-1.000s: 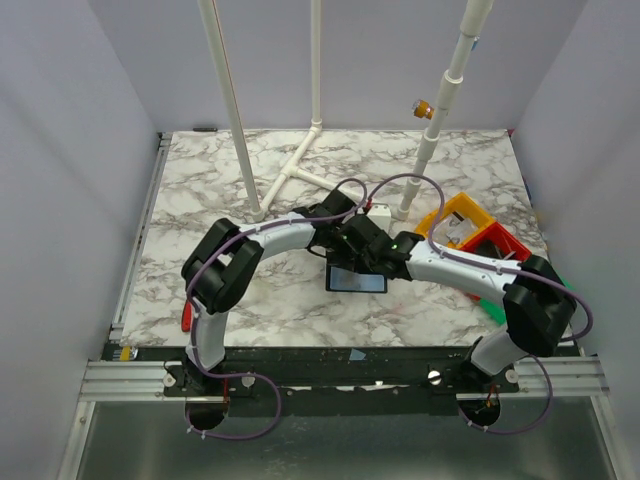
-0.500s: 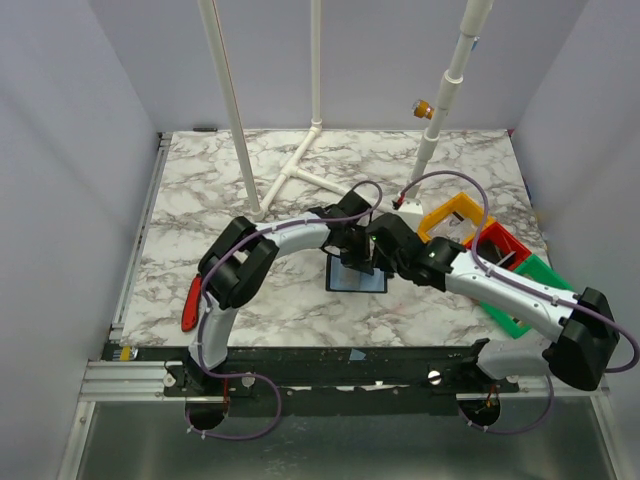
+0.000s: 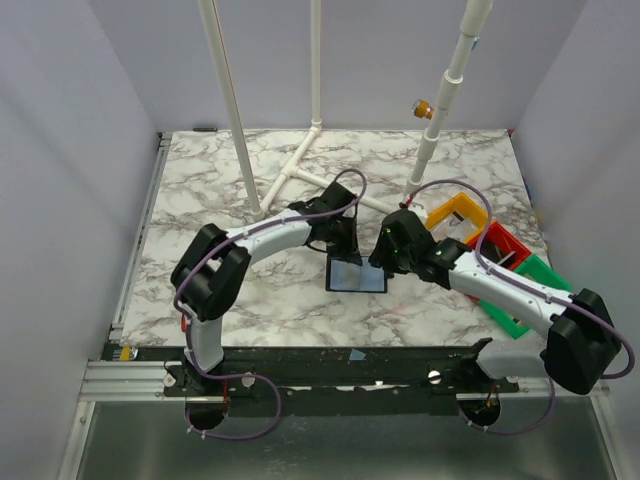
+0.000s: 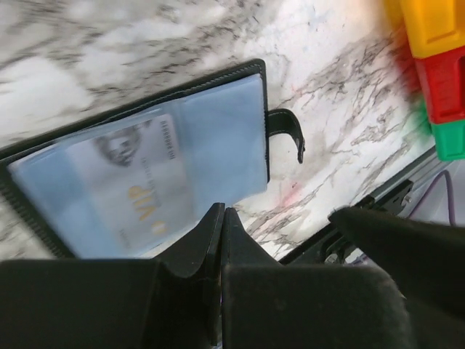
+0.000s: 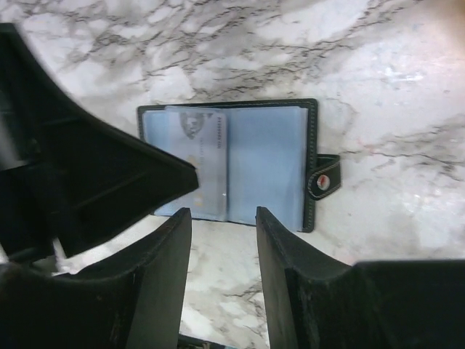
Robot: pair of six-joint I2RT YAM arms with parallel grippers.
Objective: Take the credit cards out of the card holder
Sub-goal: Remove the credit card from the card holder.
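From above, you see the card holder (image 3: 357, 275) lying open on the marble table (image 3: 200, 200), near its middle. Your left gripper (image 3: 345, 252) is at its far edge and your right gripper (image 3: 386, 262) is at its right edge. The yellow bin (image 3: 455, 215), red bin (image 3: 497, 245) and green bin (image 3: 522, 292) sit to the right.

In your left wrist view, the fingers (image 4: 211, 236) are pressed together with nothing between them, just off the holder's edge. A pale card marked VIP (image 4: 138, 189) sits in one bluish sleeve, and the tab (image 4: 289, 132) is curled.

In your right wrist view, the fingers (image 5: 171, 251) are spread and empty, just short of the holder's near edge.
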